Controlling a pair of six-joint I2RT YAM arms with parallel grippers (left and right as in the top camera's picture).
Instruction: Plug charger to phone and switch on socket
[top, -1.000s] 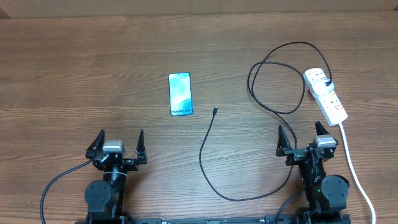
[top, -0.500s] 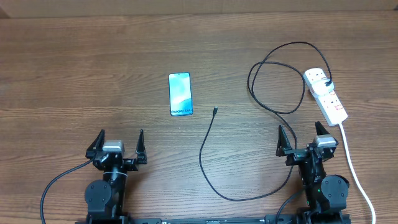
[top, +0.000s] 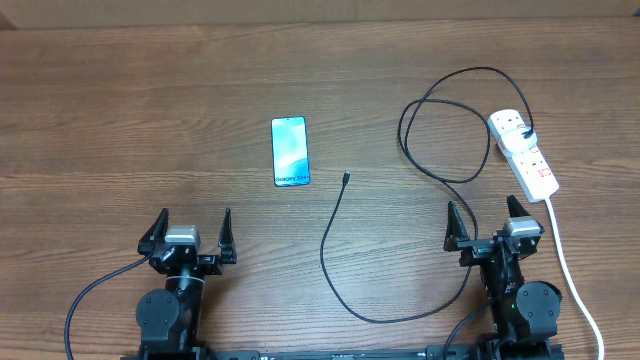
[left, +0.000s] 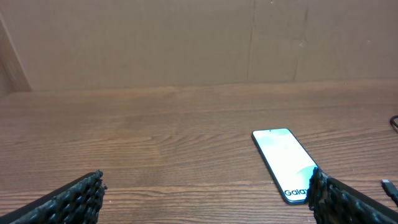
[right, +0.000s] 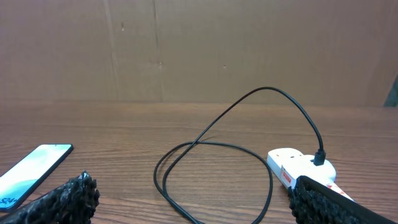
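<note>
The phone (top: 290, 151) lies flat mid-table with its blue-teal screen lit; it also shows in the left wrist view as the phone (left: 283, 162). The charger (top: 334, 225), a thin black cable, runs from a free tip (top: 345, 179) right of the phone, loops near the front edge and back to a black plug (top: 527, 134) seated in the socket (top: 524, 152), a white power strip at the right. My left gripper (top: 191, 231) and right gripper (top: 484, 221) both stand open near the front edge, holding nothing. In the right wrist view the charger (right: 186, 163) loops before the socket (right: 303, 166).
A thick white cord (top: 572, 280) runs from the power strip toward the front right edge, just right of my right arm. A cardboard wall (left: 186, 43) stands behind the wooden table (top: 120, 120).
</note>
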